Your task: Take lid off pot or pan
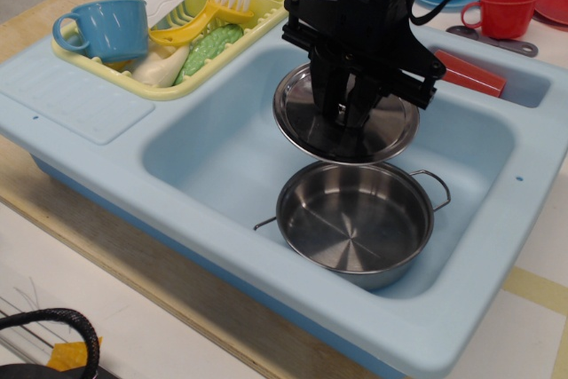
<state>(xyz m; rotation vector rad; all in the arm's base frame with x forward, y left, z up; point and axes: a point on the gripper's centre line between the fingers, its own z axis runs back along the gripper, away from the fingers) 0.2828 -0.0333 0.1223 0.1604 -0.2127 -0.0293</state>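
1. The desk is pale wood and carries a light blue toy sink; no brand, label or writing can be read on anything in view.
2. The sink's basin holds the pot, which stands upright on the basin floor near the front right corner.
3. The pot is shallow, round, shiny steel, open at the top, its inside bare and mirror-bright, with thin wire loop handles at its left and right sides.
4. The lid hangs in the air above the pot's rear half, clear of the rim and tilted a little, its top face toward the camera.
5. The lid is a shiny steel disc with a raised rim; its centre knob is hidden behind the pincer.
6. The black pincer comes down from above and is closed at the lid's centre, gripping the lid there.
7. A yellow rack sits on the sink's left rear, holding a blue cup, a yellow brush and other toy ware.
8. A red cup stands behind the sink at the far right.
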